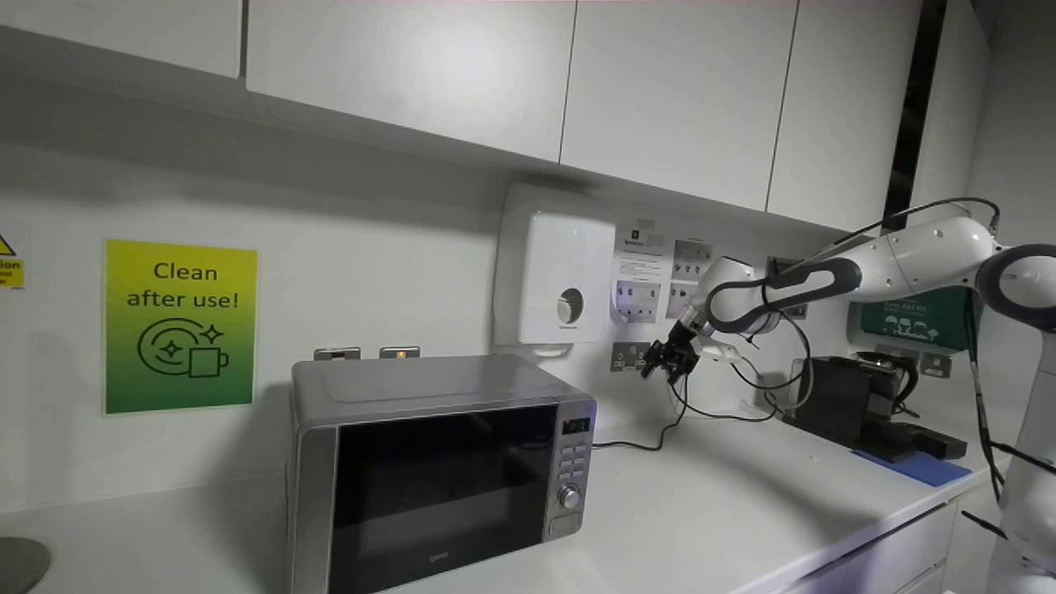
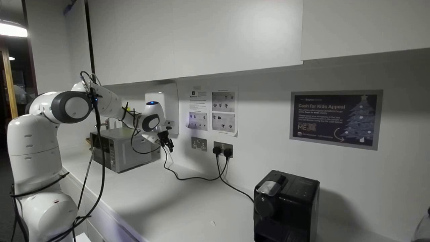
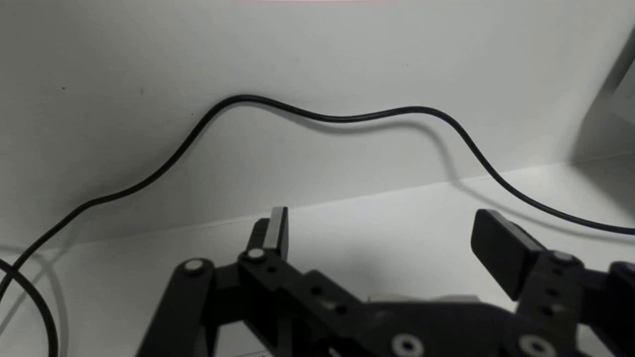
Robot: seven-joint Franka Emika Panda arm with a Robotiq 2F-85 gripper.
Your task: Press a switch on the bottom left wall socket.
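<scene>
Your bottom left wall socket (image 2: 199, 144) is the grey plate on the wall (image 2: 262, 134) below the printed sheets (image 2: 224, 117), just beside a second socket (image 2: 222, 145) with two black plugs (image 2: 227, 153) in it. You have the gripper (image 3: 382, 234) near the first one but apart from it, its jaws spread wide and holding nothing; in an exterior view it hides one edge of that plate (image 1: 624, 356). In the wrist view you see a black cable (image 3: 342, 119) curving past beyond the jaws. Farther out, the white dispenser (image 1: 557, 256) hangs on the wall, and the microwave (image 1: 445, 495) and coffee machine (image 2: 285, 208) stand on the bench (image 1: 701, 503).
</scene>
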